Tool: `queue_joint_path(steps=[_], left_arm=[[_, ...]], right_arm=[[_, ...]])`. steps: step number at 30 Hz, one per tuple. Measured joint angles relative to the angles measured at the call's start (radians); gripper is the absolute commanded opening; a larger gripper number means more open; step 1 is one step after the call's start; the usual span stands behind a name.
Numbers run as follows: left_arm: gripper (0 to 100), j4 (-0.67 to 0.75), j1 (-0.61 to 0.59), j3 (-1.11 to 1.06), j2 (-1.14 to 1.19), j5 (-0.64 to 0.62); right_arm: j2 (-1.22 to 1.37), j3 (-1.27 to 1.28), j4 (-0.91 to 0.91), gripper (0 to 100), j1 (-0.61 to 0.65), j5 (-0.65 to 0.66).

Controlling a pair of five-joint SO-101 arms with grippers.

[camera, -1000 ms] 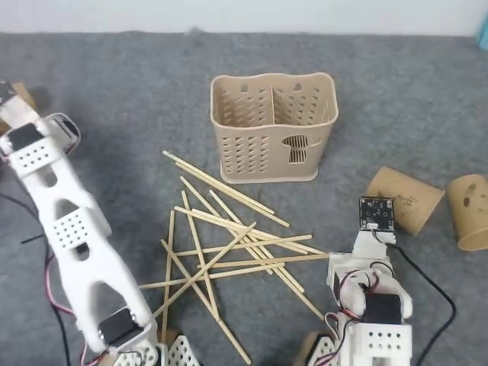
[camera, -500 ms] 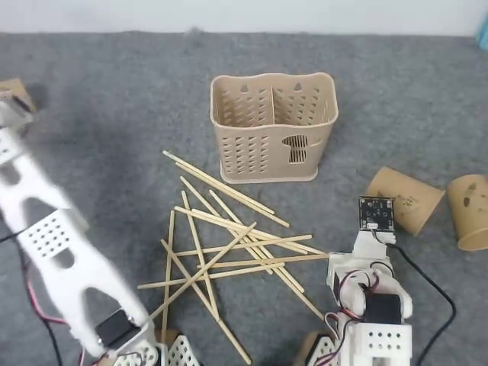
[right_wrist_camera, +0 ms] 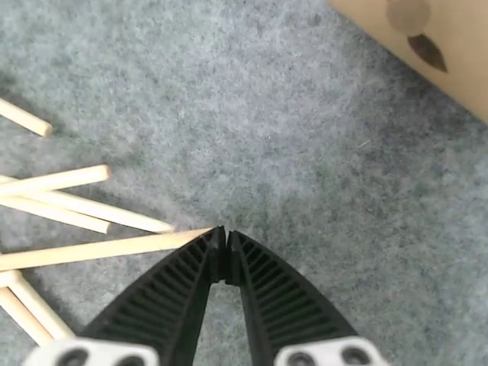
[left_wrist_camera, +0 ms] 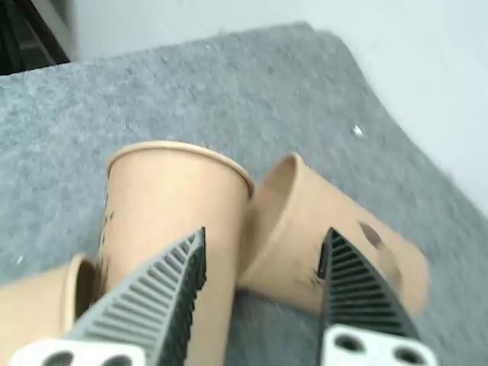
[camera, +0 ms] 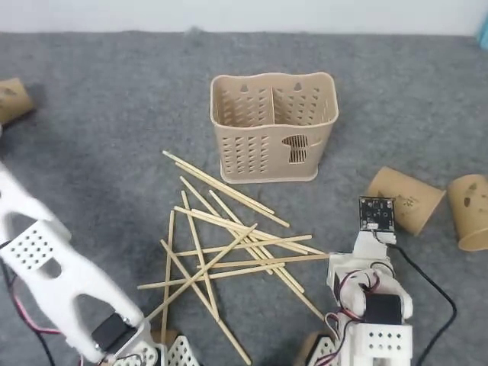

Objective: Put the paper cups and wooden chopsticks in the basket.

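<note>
basket (camera: pixel 273 126), beige with two compartments, stands upright at the far middle of the grey carpet (camera: pixel 122 130). my left arm (camera: pixel 53 282) runs along the left edge from the near side, and my right arm (camera: pixel 370 301) sits at the near right.

two paper cups lie on their sides to the right of the basket: a nearer cup (camera: pixel 404 200) just beyond my right arm and an outer cup (camera: pixel 469 212) at the right edge, close together. a far-left cup (camera: pixel 11 99) lies at the far left edge.

my left pincer (left_wrist_camera: pixel 265 236) is released, jaws spread wide over a broad cup (left_wrist_camera: pixel 171 221) and a tipped cup (left_wrist_camera: pixel 320 229) that touch each other, with a third cup (left_wrist_camera: pixel 38 313) just beside the broad one.

wooden chopsticks (camera: pixel 229 244) lie crossed in a loose pile on the near side of the basket, between my arms. my right pincer (right_wrist_camera: pixel 226 236) is clenched on nothing, low over the carpet, and the end of one chopstick (right_wrist_camera: pixel 99 250) touches its tips.
</note>
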State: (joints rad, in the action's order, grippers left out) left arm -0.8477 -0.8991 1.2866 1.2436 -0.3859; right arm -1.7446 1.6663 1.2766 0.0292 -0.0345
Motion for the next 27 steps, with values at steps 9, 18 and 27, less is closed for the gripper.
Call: queue_joint_path(steps=[9, 18, 27], left_arm=[[24, 0.499, 0.002, -0.279, 0.0, -0.018], [24, 0.732, 0.052, -0.265, 0.084, -0.018], [24, 0.733, 0.084, -0.087, 0.255, 0.026]], right_arm=[[0.0, 0.0, 0.002, 0.9, 0.0, 0.0], [0.0, 0.0, 0.002, 0.8, 0.0, 0.0], [0.0, 0.0, 0.002, 0.8, 0.0, 0.0]])
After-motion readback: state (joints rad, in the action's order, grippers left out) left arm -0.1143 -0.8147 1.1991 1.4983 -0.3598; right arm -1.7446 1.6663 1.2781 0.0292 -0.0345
